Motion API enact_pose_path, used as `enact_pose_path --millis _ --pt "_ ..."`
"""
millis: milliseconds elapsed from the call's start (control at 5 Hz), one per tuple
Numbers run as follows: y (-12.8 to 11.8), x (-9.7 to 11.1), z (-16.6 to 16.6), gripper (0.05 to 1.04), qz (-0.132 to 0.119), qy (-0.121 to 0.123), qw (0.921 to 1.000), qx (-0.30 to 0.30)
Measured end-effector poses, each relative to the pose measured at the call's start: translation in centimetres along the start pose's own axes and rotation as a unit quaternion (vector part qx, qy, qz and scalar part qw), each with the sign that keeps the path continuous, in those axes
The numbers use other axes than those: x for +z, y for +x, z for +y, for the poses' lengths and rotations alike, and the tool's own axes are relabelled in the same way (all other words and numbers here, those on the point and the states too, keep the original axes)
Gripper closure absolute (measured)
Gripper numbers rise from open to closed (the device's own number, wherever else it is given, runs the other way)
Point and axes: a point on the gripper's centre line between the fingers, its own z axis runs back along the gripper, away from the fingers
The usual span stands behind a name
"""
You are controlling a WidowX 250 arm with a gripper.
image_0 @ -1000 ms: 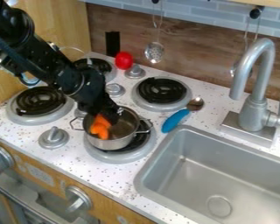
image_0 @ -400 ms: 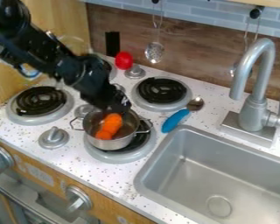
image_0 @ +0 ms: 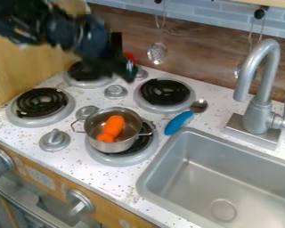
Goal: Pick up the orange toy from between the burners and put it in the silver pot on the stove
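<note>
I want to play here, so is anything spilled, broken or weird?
Nothing looks spilled or broken. The pot stands upright on its burner, the orange thing inside. The blue-handled spoon lies by the sink, and the counter looks speckled on purpose.

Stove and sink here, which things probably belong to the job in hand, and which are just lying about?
Probably the job:
pot, on a burner
orange toy, inside the pot
end effector, raised, holding neither

Probably just about:
blue-handled spoon, by the sink
red thing, partly hidden
slotted spoon, hanging
</note>
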Motion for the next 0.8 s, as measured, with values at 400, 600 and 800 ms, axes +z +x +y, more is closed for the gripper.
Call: enact_pose_path --millis 400,600,800 --pt "0.42 0.40 -0.10 0.079 -0.006 0.002 1.0000 -0.003" --pt "0.48 0.41 -0.09 0.079 -0.006 0.002 1.0000 -0.005" --pt "0.46 0.44 -0.12 0.079 -0.006 0.002 1.0000 -0.005"
